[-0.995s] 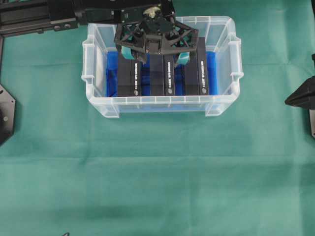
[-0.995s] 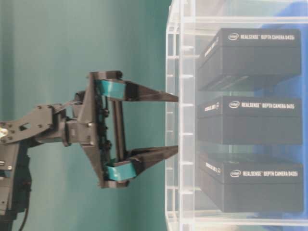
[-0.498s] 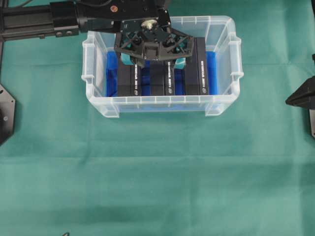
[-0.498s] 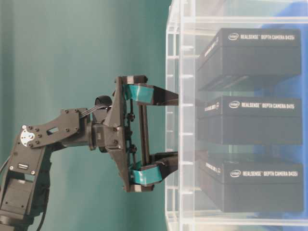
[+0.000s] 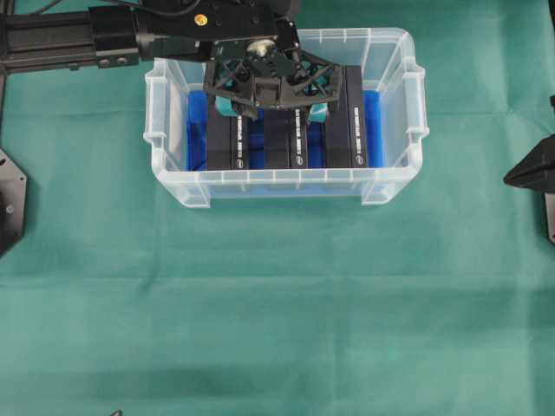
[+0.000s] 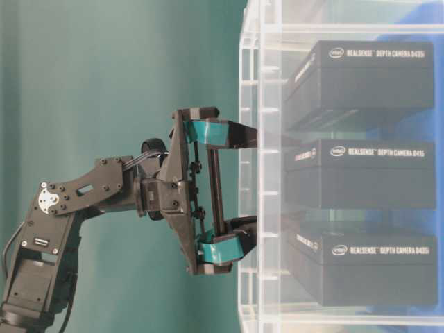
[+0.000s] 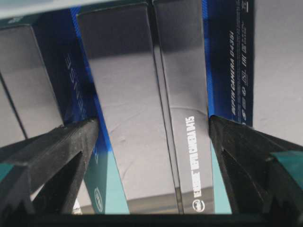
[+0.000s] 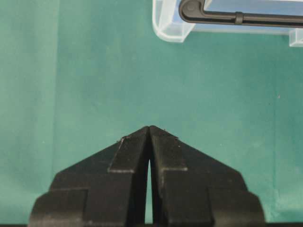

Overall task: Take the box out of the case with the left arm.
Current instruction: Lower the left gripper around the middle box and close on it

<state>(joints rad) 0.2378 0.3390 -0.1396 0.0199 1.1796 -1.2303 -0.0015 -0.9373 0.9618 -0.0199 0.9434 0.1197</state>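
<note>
Left hand [image 5: 270, 107] inside case [image 5: 395, 178], fingers spread wide astride middle box [image 7: 142, 123], nothing gripped; right hand [image 8: 149, 130] pressed together over table [image 5: 277, 303].

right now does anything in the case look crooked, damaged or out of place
Nothing stands out. Three black boxes stand in a neat row inside the case, none tipped or crushed. The open left gripper straddles the middle box, one finger down each side.
</note>
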